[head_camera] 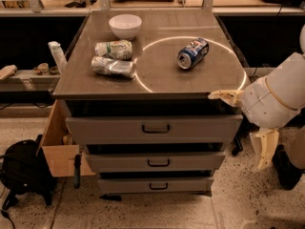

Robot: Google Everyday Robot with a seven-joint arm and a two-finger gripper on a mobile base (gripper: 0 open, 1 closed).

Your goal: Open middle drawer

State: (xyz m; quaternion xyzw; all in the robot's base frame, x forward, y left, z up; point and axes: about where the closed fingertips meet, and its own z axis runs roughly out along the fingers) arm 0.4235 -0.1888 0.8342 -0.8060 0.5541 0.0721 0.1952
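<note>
Hovering at front-right corner of tabletop (157,80), fingers (222,95), spread unclear, above middle drawer (119,162), cardboard box (59,159), black bag (21,173) at left

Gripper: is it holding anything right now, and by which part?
Nothing is held. The gripper sits by the tabletop's front right edge, well clear of the middle drawer and its dark handle.

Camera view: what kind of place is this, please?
Probably a robot test lab or workshop: a metal drawer cabinet with a can and bowl on top, a backpack on the floor, the gripper at a front corner of its top.
</note>
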